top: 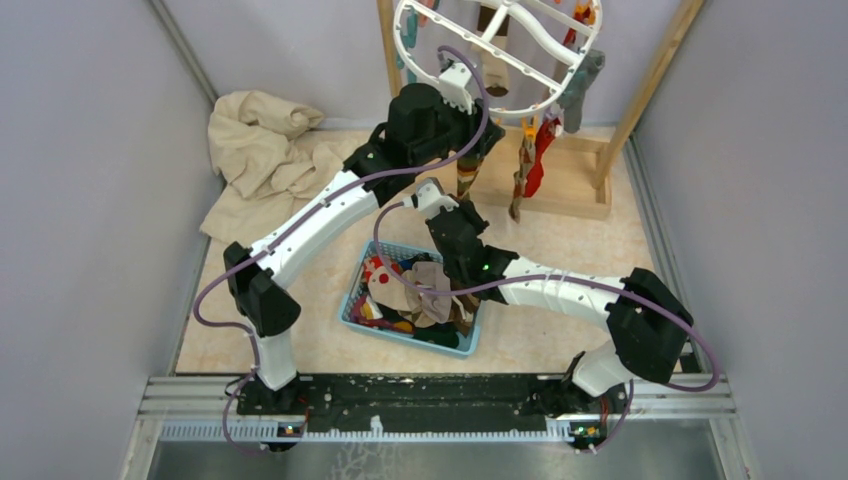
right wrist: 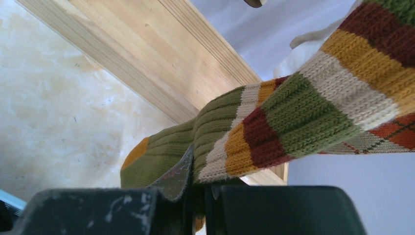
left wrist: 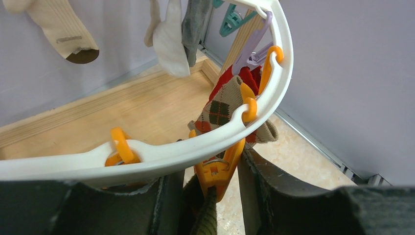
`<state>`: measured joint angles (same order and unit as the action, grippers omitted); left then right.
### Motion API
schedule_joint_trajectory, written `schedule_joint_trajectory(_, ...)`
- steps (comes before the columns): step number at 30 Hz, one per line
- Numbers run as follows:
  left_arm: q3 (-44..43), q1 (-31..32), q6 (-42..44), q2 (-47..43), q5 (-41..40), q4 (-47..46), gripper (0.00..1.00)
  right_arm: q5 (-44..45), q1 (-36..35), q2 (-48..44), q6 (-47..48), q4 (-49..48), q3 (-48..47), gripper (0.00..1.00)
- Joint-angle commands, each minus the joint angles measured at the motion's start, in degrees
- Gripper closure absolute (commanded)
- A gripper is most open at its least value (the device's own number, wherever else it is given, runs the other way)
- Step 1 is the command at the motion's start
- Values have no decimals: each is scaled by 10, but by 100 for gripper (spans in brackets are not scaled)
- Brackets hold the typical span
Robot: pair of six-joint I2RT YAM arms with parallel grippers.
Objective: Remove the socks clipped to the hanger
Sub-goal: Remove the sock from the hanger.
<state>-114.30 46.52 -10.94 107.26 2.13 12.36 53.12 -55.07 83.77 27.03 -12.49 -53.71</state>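
One white hanger (left wrist: 171,154) arcs just above the left gripper (left wrist: 208,191). A green striped sock (right wrist: 293,107) stretches up from the right gripper (right wrist: 198,193), which clamps it tight. The left gripper's jaws stand spread either side of an orange clip (left wrist: 218,169).

No readable text anywhere.

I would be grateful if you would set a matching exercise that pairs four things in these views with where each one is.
Things:
1. green, red and yellow striped knitted sock
2. blue plastic basket
3. crumpled beige cloth
4. orange plastic clip

Places:
A. far left of the table
B. hanging from the white plastic hanger ring, inside the left pincer
C. clamped in the right pincer
D. near the middle of the table, holding loose socks

Pairs: 1-C, 2-D, 3-A, 4-B.
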Motion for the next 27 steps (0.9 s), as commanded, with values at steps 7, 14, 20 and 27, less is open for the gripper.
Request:
schedule_joint_trajectory(7, -15, 2, -6, -10, -15, -26, 56, 10, -13, -10, -5, -16, -10, 100)
schedule_joint_trajectory(14, -15, 2, -18, -10, -35, -32, 23, 9, -14, -9, -6, -15, -10, 100)
schedule_joint_trajectory(20, -19, 2, -22, -7, -35, -35, 24, 10, -16, -10, -6, -15, -9, 100)
schedule_joint_trajectory(27, -28, 2, -22, -1, -30, -38, 43, 11, -17, -10, -8, -15, -6, 100)
